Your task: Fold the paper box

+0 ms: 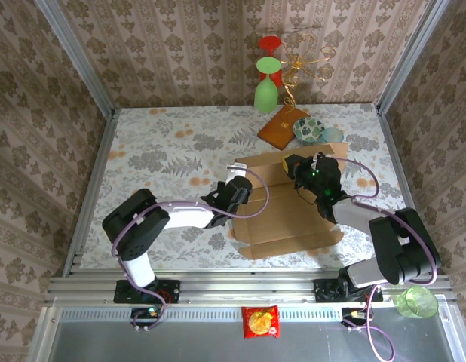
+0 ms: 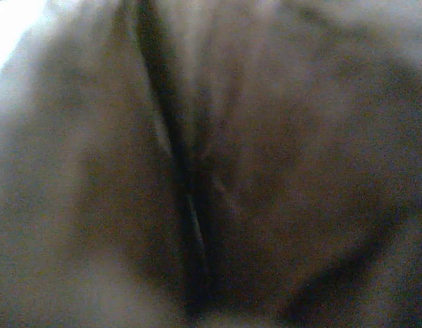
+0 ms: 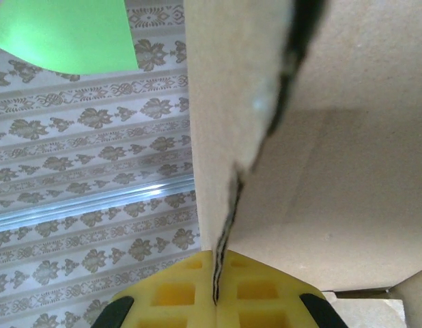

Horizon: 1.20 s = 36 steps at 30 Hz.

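Found the paper box point(image 1: 289, 226) lying mostly flat on the bench point(image 1: 165, 151), right of centre, with a far flap raised. Found the right end effector point(image 3: 214, 295) clamped on that flap's edge, cardboard pinched between the yellow pads point(image 3: 173, 294). Found the left end effector point(image 1: 234, 187) closed at the sheet's left edge; could not tell from the blurred brown wrist view whether cardboard was gripped. Judged the step as standing a wall up. Needed to swing the flap about its scored crease, not drag the sheet; needed to pin the base panel flat on the left side; needed slow, square motion to avoid tearing the pinched edge.
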Each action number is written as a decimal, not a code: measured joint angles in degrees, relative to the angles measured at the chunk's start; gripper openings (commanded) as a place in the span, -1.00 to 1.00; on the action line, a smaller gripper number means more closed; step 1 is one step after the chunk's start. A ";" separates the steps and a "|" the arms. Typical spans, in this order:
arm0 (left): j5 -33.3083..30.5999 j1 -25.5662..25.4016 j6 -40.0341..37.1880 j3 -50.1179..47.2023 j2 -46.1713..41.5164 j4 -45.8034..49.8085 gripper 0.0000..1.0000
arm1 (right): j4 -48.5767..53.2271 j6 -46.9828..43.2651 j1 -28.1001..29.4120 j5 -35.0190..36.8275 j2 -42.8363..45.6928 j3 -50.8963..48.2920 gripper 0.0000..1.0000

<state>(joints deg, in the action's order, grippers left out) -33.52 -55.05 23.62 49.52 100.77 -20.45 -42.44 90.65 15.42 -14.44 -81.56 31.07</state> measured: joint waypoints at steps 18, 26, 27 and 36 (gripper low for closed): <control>-0.48 5.64 -9.38 -5.64 -4.24 -2.75 -1.00 | 31.85 -13.46 -7.58 -1.57 19.04 9.68 0.17; 4.24 9.53 -15.82 -9.40 -7.93 -6.88 -1.00 | 39.87 -20.90 -13.73 -4.35 15.80 14.75 0.13; 4.59 9.81 -16.09 -9.49 -8.07 -7.06 -1.00 | 40.54 -21.64 -13.73 -4.50 14.71 15.10 0.13; 5.64 10.14 -16.63 -9.55 -8.15 -7.45 -1.00 | 42.49 -24.52 -13.70 -6.78 7.52 15.67 0.13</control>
<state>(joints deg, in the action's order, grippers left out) -27.88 -44.91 6.98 39.97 92.62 -27.90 0.05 66.13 1.72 -21.21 -74.04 46.74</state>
